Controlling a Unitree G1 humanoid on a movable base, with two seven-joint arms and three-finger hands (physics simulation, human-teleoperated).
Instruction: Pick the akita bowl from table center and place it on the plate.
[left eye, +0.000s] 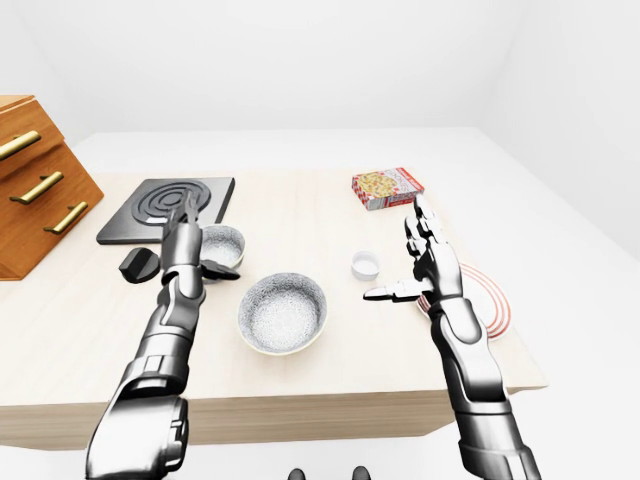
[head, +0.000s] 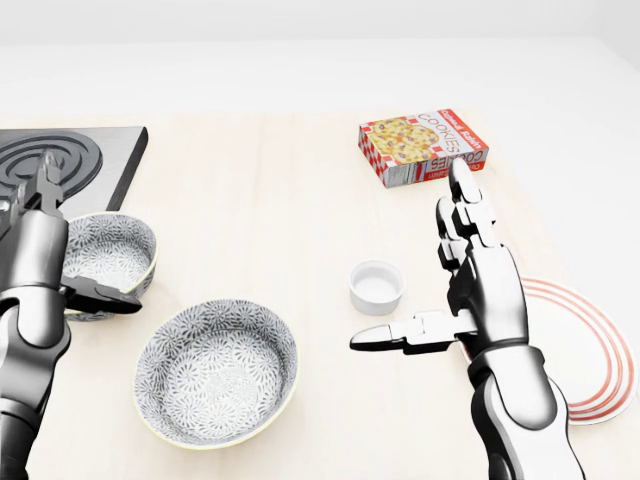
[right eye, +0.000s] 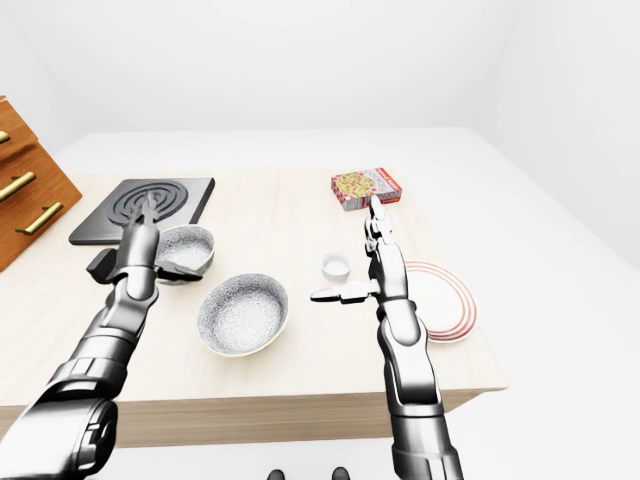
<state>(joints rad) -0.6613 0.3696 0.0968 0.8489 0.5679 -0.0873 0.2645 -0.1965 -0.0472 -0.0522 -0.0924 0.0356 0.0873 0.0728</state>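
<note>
A large grey-patterned akita bowl (head: 215, 372) with a cream rim sits at the table's centre, with no hand touching it. A smaller bowl (head: 108, 255) with the same pattern stands to its upper left. My left hand (head: 70, 240) is open against that smaller bowl's left rim, fingers straight up and the thumb (head: 105, 298) reaching along its near side. The white plate (head: 590, 350) with red rings lies at the right. My right hand (head: 425, 270) is open and empty, raised over the plate's left edge, with its thumb pointing left.
A small white cup (head: 377, 287) stands just left of my right hand. A cookie box (head: 422, 147) lies higher up. A black stove plate (head: 80, 155) is at the upper left, with a black knob (left eye: 140, 263) and a wooden drawer cabinet (left eye: 30, 185) near it.
</note>
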